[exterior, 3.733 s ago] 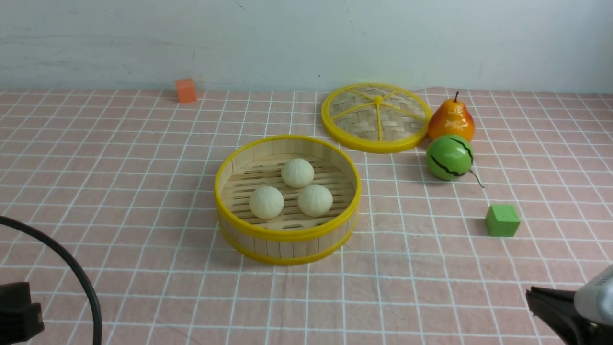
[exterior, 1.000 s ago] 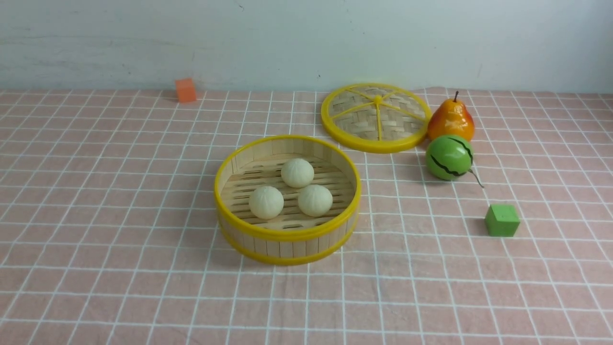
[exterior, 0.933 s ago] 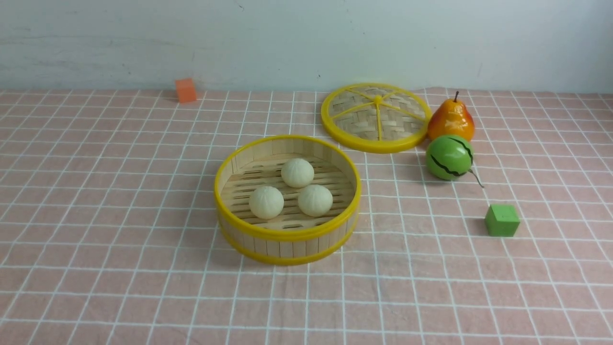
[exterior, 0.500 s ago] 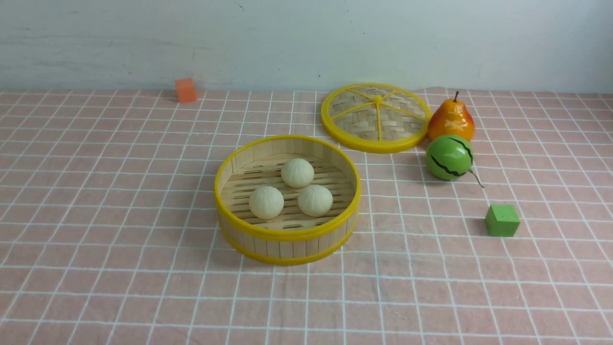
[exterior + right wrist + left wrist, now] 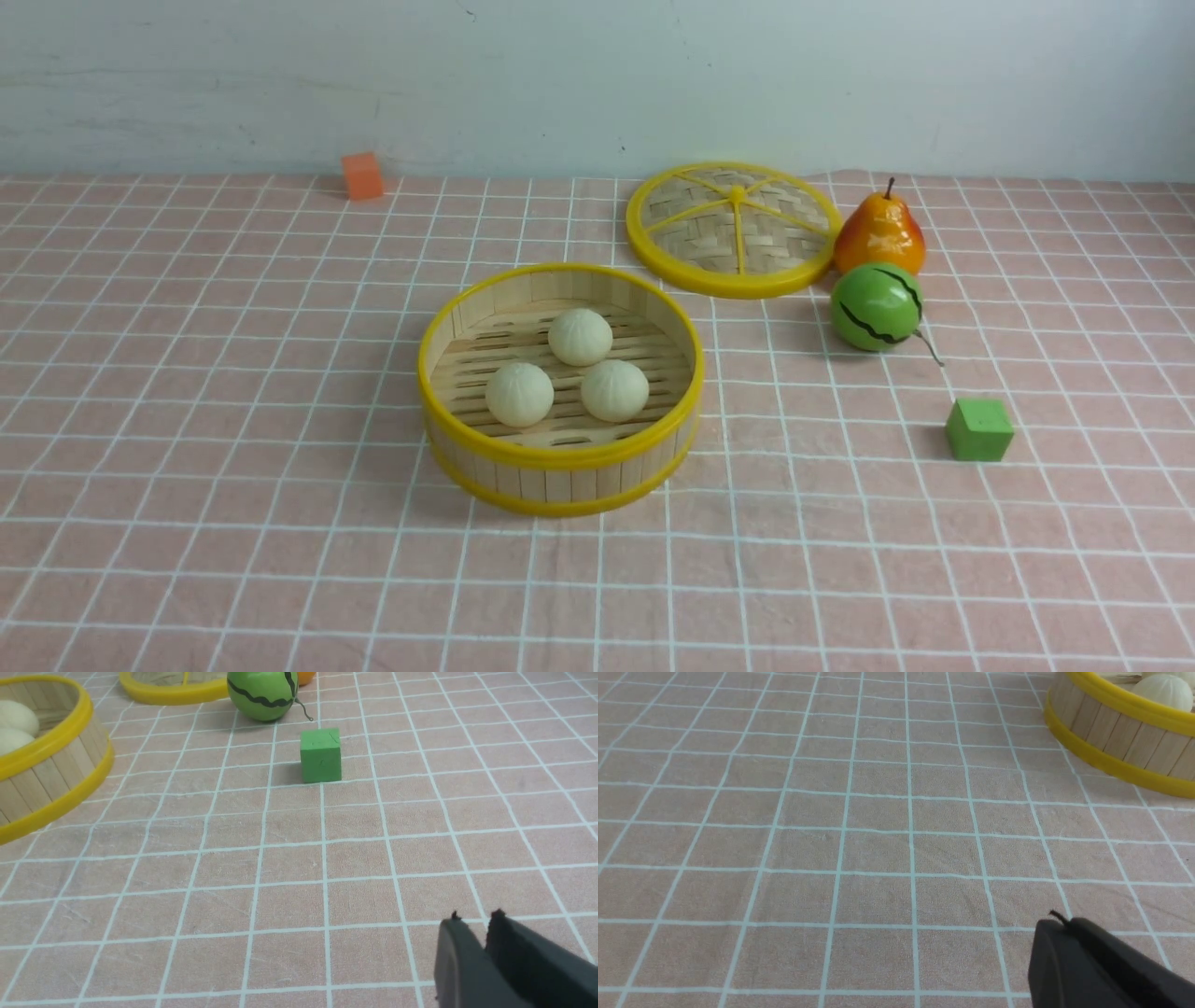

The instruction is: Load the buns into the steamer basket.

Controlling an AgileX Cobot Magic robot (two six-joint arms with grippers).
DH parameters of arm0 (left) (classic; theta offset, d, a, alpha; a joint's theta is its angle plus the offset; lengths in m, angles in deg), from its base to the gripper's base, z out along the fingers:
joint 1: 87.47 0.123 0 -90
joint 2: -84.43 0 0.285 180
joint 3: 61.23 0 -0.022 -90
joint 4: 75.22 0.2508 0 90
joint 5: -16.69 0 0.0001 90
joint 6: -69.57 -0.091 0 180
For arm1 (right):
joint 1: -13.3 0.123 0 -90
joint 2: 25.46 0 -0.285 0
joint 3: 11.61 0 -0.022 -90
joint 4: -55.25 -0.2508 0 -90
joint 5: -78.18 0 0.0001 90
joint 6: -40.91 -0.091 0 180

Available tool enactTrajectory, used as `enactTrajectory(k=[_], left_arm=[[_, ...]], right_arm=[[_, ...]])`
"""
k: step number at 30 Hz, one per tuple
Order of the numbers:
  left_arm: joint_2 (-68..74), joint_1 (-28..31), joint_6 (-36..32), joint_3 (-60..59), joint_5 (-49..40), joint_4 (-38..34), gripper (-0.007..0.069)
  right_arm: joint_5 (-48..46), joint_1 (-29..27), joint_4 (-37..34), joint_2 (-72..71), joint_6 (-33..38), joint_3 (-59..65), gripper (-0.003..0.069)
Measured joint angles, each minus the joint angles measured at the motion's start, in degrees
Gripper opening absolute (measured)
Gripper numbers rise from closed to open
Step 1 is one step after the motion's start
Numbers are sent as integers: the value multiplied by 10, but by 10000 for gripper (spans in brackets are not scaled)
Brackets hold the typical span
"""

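The steamer basket [image 5: 560, 455] stands in the middle of the checked cloth. Three cream-white buns lie on its slatted floor: one at the back [image 5: 580, 336], one front left [image 5: 519, 394], one front right [image 5: 614, 390]. Neither gripper shows in the front view. In the left wrist view my left gripper [image 5: 1057, 921] is shut and empty over bare cloth, with the basket [image 5: 1111, 732] and one bun [image 5: 1162, 690] far from it. In the right wrist view my right gripper [image 5: 474, 921] is slightly open and empty, with the basket [image 5: 51, 765] far off to one side.
The flat woven lid [image 5: 734, 229] lies behind the basket to the right. An orange pear [image 5: 878, 233] and a green striped melon ball [image 5: 876, 306] stand beside it. A green cube [image 5: 978, 429] sits at the right, an orange cube [image 5: 362, 175] at the back left.
Both arms, seen at the lower corners of the front view 3.7 s ago, have left that view. Over the last second nothing on the cloth has moved.
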Motion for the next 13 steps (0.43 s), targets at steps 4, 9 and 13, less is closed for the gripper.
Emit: enactTrajectory(k=[4, 9, 13], left_arm=[[0, 0, 0, 0, 0, 0, -14], [0, 0, 0, 0, 0, 0, -14], [0, 0, 0, 0, 0, 0, -14]], right_arm=[[0, 0, 0, 0, 0, 0, 99], [0, 0, 1, 0, 0, 0, 106], [0, 0, 1, 0, 0, 0, 111]])
